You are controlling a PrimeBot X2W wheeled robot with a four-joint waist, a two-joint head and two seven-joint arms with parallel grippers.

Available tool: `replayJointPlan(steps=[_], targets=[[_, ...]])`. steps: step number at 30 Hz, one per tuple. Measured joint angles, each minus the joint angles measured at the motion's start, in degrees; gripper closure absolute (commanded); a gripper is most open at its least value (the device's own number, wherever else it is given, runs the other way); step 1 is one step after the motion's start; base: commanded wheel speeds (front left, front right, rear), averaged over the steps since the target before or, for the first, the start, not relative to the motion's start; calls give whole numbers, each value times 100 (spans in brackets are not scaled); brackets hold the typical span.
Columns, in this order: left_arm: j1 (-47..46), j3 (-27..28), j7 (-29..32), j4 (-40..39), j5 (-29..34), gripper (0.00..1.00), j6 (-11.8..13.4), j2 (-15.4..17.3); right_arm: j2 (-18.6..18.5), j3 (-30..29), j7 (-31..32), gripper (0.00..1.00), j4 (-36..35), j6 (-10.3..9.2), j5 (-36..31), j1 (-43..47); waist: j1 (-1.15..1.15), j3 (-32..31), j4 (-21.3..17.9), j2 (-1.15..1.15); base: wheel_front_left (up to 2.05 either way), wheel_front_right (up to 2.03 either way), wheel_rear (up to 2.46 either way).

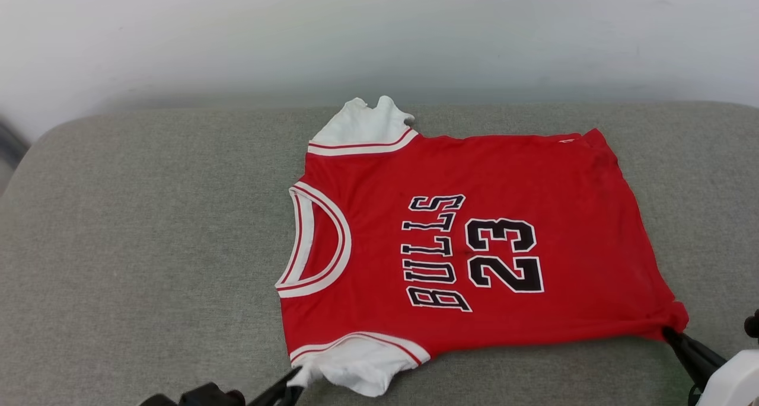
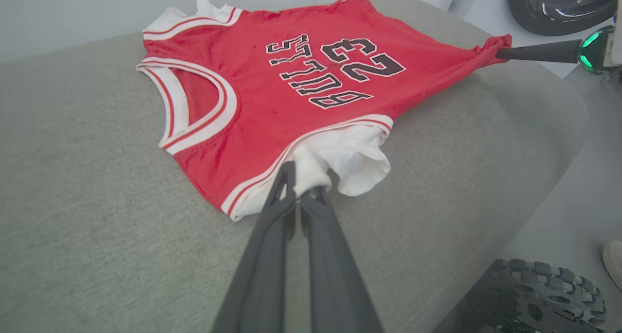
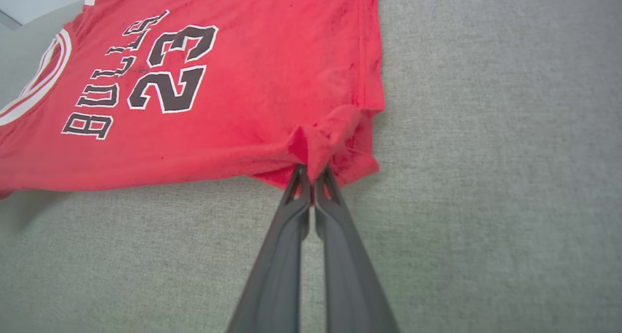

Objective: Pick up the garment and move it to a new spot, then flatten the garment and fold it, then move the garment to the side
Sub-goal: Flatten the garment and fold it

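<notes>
Two grips hold the garment, spread chest-up near the back edge of the cushion. The left gripper clamps its white sleeve, the right gripper its hem corner.

Red garment flat, chest up, on grey cushion; left hand pinches white sleeve, right hand hem corner.

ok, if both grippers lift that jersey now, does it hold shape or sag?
Likely sags: the garment is thin cloth, bunching where the right gripper pinches its hem corner. Probably light: the left gripper holds its sleeve by a small pinch.
</notes>
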Motion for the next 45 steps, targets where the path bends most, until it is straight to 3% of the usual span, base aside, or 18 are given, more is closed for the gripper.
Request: replayJointPlan(steps=[7,16,27,35,36,37,38,39,45], targets=[[-492,367,-244,-234,88,100,29,83,223,-334,425,100,-504,0,-225,-179,1,223,-60,0,0,0,0],[-1549,467,-33,36,230,100,-304,82,224,-424,1007,100,-592,0,-586,-886,1,737,-109,0,0,0,0],[-2911,420,169,1211,390,100,-624,-290,336,-147,1837,100,-154,0,-1018,-1962,2,1568,-119,0,0,0,0],[-3471,131,254,2111,545,100,-725,-705,412,-127,2100,100,51,0,-1267,-2296,2,1723,-50,0,0,0,0],[-3506,115,245,2227,553,100,-724,-756,430,-142,2120,95,85,1,-1293,-2315,2,1710,-48,0,0,0,0],[-3525,99,235,2334,556,87,-723,-798,454,-155,2128,22,114,1,-1319,-2320,2,1693,-45,0,0,0,0],[-3529,81,210,2428,575,34,-711,-833,482,-172,2175,0,152,0,-1324,-2320,2,1671,-42,0,0,0,0],[-3528,71,196,2532,582,0,-697,-867,495,-163,2201,0,164,0,-1327,-2320,2,1641,-40,0,0,0,0],[-3329,142,14,2858,346,0,-560,-1055,582,-162,2201,0,83,0,-1410,-2174,1,1362,-42,0,0,0,0]])
